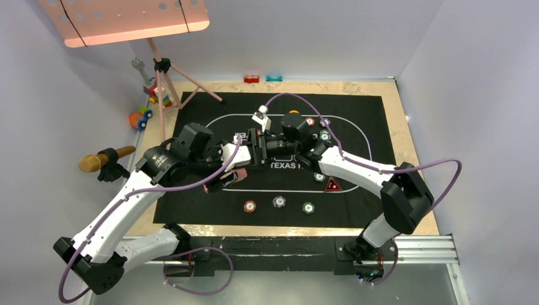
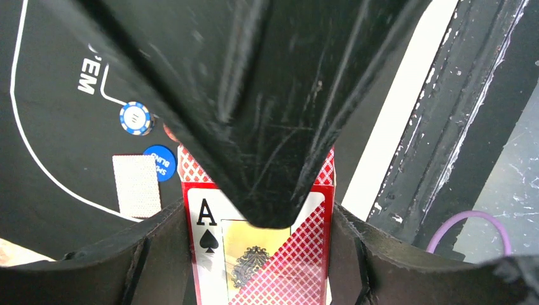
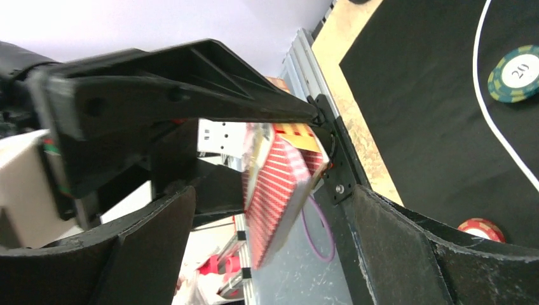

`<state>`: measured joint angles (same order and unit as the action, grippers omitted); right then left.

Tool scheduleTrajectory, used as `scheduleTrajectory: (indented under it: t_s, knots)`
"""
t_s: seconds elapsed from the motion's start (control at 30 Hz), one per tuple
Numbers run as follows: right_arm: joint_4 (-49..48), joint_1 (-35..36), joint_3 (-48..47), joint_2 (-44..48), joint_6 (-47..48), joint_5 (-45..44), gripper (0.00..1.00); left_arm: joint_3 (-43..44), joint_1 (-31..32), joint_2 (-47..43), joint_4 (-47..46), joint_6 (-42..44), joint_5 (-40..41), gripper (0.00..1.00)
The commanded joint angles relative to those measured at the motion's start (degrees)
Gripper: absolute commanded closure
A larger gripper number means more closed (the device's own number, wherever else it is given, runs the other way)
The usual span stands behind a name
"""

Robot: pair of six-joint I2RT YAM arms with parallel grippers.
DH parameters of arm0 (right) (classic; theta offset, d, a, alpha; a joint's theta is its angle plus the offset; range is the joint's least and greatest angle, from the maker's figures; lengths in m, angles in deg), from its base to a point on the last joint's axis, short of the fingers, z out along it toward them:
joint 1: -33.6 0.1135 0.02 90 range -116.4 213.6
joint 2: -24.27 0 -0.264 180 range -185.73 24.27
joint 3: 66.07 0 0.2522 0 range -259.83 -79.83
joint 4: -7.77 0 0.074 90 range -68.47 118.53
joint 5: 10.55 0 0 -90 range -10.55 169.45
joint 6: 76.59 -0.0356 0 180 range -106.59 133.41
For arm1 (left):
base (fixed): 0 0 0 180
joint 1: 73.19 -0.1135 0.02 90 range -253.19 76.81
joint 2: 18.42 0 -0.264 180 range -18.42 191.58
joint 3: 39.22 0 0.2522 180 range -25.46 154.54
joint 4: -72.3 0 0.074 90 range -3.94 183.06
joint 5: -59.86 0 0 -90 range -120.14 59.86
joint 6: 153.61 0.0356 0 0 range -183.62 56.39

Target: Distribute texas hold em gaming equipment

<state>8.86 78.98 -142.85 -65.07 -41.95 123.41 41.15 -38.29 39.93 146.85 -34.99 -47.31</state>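
Observation:
My left gripper [image 1: 230,173] is shut on a red playing-card box [image 2: 257,254] with an ace of spades on its face, held above the black poker mat [image 1: 368,127]. My right gripper [image 1: 254,149] is open. Its jaws stand wide on either side of the box [image 3: 279,184], and one finger [image 2: 254,95] lies across the box face. A red-backed card [image 2: 136,185], a blue button [image 2: 159,163] and a blue-white chip [image 2: 136,118] lie on the mat. Red [image 1: 250,206], grey [image 1: 279,202] and green [image 1: 308,207] chips lie near the front. A red-black triangular marker [image 1: 332,185] lies to the right.
More chips [image 1: 325,135] and an orange button [image 1: 293,112] lie behind the right arm. A pink stand [image 1: 127,19] on a tripod, toy pieces [image 1: 149,101], red [image 1: 252,79] and teal [image 1: 274,78] blocks and a wooden-headed stick [image 1: 105,159] ring the mat.

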Motion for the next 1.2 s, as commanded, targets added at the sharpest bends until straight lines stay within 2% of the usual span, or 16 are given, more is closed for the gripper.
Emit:
scheduleTrajectory:
  t_s: [0.0,0.13,0.37,0.47,1.17]
  knots:
    - [-3.8,0.5,0.8,-0.7,-1.7,1.9,0.02,3.8,-0.3,-0.4,-3.3,1.3,0.4,1.00]
    - [-5.8,0.8,1.1,-1.0,-3.2,2.0,0.12,4.4,-0.3,-0.1,-3.5,1.2,0.1,1.00]
    - [-4.3,0.8,1.8,-0.5,-2.8,2.1,0.39,4.6,-0.3,-0.1,-3.6,1.3,0.0,1.00]
    - [-3.5,0.7,2.2,-0.4,-2.8,2.4,0.46,4.7,-0.3,-0.2,-3.6,1.3,0.1,1.00]
    - [3.3,-3.8,4.8,4.9,0.2,1.6,0.62,4.9,-0.3,-1.3,-3.3,1.2,-0.1,1.00]
